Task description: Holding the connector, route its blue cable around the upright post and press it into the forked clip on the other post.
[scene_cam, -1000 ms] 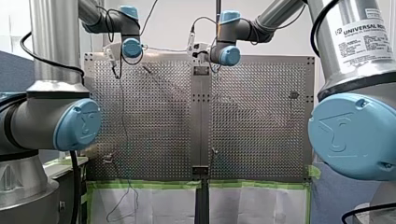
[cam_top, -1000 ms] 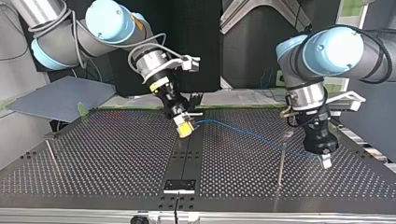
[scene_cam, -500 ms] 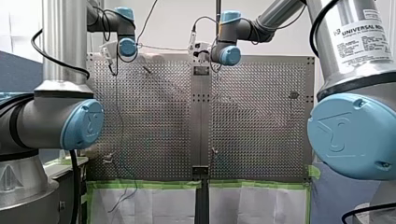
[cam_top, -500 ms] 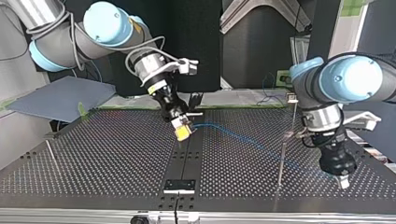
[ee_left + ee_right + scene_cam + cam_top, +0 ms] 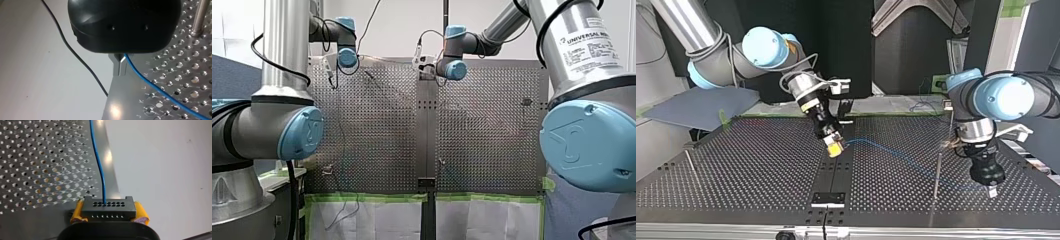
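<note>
While my right tool (image 5: 835,148) is keeping its yellow pads (image 5: 77,212) clamped on the black connector (image 5: 108,208) over the middle of the surface (image 5: 736,170), only drifting a little toward the top view's bottom edge, my left tool (image 5: 990,191) is doing the real travelling. Having swung out past the upright post (image 5: 937,175) toward the surface's corner at that view's lower right, it is now easing back toward the post. Its metal fingers (image 5: 121,67) are pinching together on the blue cable (image 5: 906,161), which is stretching from the connector across to them and crossing the post; which side it is passing I cannot tell. I am judging the wrap as under way — the clip, which I cannot pick out, is still waiting, probably on the thin post (image 5: 950,125) further back.
</note>
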